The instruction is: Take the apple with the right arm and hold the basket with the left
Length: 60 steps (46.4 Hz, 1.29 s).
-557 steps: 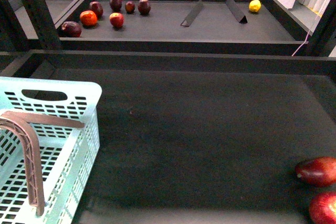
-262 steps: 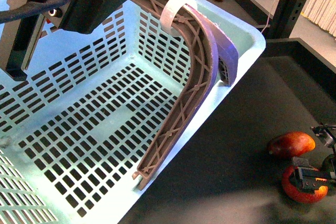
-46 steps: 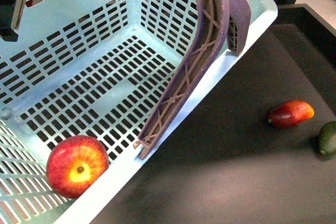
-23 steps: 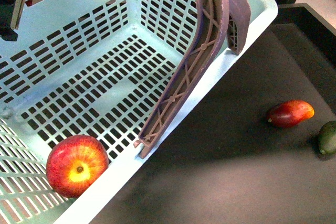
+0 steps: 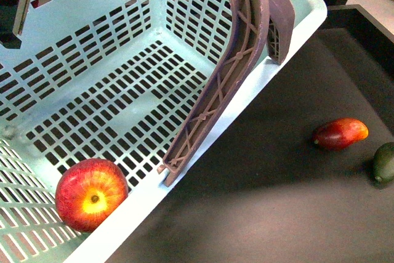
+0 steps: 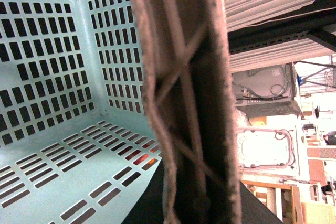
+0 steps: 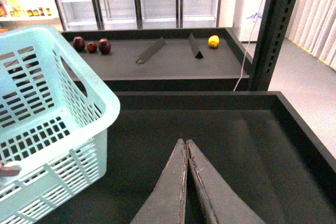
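Red with a yellow patch round its stem, the apple (image 5: 92, 194) is lying on the slotted floor of the basket (image 5: 237, 104). It is tucked into the near corner against the wall, stem turned upward. In the front view the basket is being shown tilted beside the worktop (image 5: 277, 214), with one handle (image 5: 237, 47) raised and running out of the top of the picture.

The left fingers (image 5: 18, 10) are being shown only in part, as a black bar with a grey strip above the far wall. Where they meet the handle is cut off. In the left wrist view the handle is filling the middle with the fingers showing only in part at the bottom, on both sides of it, so whether they are clamped on it cannot be told.

The right fingers (image 7: 168, 192) are being held pressed together at their tips, with nothing between them, over the worktop beside the basket's outer wall. The apple is not being shown in that view; it is lying inside the basket, beyond that wall from them.

The pick is judged done, and the coming move is judged to turn on the left arm's hold on the handle. A dark red fruit (image 5: 340, 133) and a green fruit (image 5: 385, 162) are lying well apart from the basket.
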Available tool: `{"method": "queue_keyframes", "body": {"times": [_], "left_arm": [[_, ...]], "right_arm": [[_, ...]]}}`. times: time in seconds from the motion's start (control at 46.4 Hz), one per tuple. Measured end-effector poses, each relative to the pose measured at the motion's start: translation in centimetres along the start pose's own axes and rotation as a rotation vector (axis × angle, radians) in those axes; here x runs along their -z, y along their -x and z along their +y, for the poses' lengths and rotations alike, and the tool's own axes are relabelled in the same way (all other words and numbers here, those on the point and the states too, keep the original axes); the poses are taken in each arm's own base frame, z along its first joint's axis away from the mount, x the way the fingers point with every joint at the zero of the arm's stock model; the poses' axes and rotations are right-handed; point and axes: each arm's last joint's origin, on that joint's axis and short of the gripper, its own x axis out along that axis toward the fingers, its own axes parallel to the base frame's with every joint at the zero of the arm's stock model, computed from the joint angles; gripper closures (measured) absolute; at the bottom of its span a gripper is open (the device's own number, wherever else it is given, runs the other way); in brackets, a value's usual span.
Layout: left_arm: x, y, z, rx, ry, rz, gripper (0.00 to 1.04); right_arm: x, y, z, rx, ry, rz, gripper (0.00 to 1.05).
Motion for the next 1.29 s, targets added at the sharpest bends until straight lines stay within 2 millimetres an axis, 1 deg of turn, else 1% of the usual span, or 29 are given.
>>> {"method": "queue_keyframes", "body": {"times": [0.561,0.647,0.712,0.927,1.1,1.165,1.294], "left_arm": [[0.0,0.0,0.0,0.0,0.0,0.0,0.98],[0.0,0.0,0.0,0.0,0.0,0.0,0.98],[0.0,0.0,0.0,-0.001,0.0,-0.002,0.98],[0.0,0.0,0.0,0.0,0.0,0.0,0.98],[0.0,0.0,0.0,0.0,0.0,-0.001,0.98],[0.0,0.0,0.0,0.0,0.0,0.0,0.98],[0.0,0.0,0.0,0.0,0.0,-0.001,0.98]], "right_arm": [[0.0,1.1,0.0,0.0,0.0,-0.001,1.03],[0.4,1.7,0.0,-0.001,0.0,0.032,1.03],[0.3,2.1,0.0,0.0,0.0,0.01,1.03],[0.3,2.2,0.0,0.001,0.001,0.005,1.02],[0.3,2.2,0.0,0.001,0.0,0.005,0.75],[0.3,2.2,0.0,0.001,0.0,0.005,0.61],[0.3,2.2,0.0,0.001,0.0,0.005,0.4]]}}
